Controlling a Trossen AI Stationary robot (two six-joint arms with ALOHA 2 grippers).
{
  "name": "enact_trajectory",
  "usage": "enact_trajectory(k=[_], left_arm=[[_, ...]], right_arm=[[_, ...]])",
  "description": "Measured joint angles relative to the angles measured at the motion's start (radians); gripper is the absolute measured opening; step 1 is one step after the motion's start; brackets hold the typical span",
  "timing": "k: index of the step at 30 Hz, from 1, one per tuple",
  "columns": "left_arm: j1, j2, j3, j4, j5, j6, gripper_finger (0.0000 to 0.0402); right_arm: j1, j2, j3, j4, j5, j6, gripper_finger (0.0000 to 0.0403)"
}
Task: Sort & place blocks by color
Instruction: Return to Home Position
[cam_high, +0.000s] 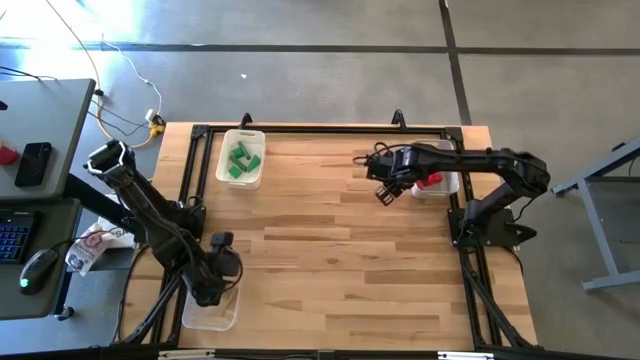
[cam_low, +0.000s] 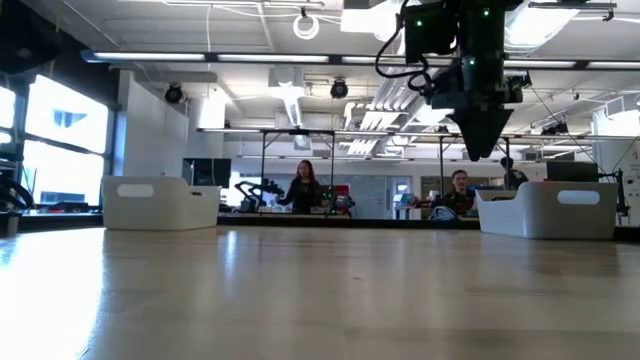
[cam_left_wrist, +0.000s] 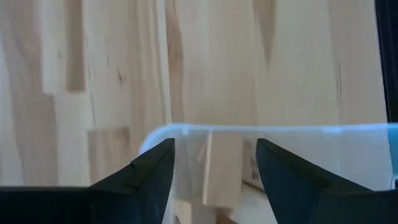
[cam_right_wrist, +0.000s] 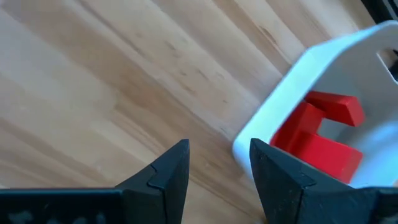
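Beneath the open, empty left gripper lie plain wood blocks in the clear bin; the open right gripper hangs beside red blocks

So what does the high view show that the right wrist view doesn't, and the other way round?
Only the high view shows the green blocks in a pale bin, and the left gripper above the clear bin on the table's left side. Only the right wrist view shows that the right gripper is open and empty, and that the red blocks are plain bars lying against each other. Both show the red blocks lying in the white bin on the wooden table.
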Motion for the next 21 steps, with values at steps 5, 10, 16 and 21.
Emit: enact_trajectory(k=[5,10,16,21], left_arm=[[0.035,-0.076,0.0,0.104,-0.094,0.111,0.0209],[0.11,-0.179,0.0,0.252,-0.107,0.308,0.0209],[0.213,-0.287,0.0,0.344,-0.084,0.505,0.0209],[0.282,-0.351,0.0,0.36,-0.023,0.609,0.0209]], right_arm=[[0.069,0.0,0.0,0.038,0.0,-0.008,0.0156],[0.152,0.0,0.0,0.124,0.0,-0.043,0.0156],[0.252,0.0,0.0,0.279,0.0,-0.136,0.0156],[0.32,0.0,0.0,0.37,0.0,-0.186,0.0156]])
